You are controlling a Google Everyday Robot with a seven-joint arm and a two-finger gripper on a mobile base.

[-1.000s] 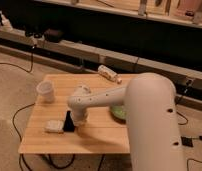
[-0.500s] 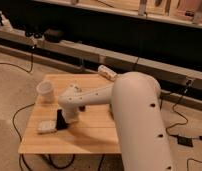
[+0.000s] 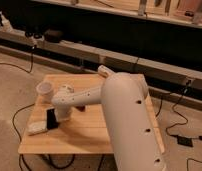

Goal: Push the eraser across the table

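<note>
The gripper [image 3: 52, 120] (fingers' spread: cannot tell) touches the flat white eraser [image 3: 37, 127] on the pale-plank table [image 3: 94, 131].

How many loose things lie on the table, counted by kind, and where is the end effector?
Cups: 1, a white cup near the left edge of the table.
Flat pale blocks, probably the eraser: 1, eraser at the front left.
Pale oblong items: 1, oblong item at the back edge.
Total: at least 3.
The end effector is low over the table, right beside the eraser.
</note>
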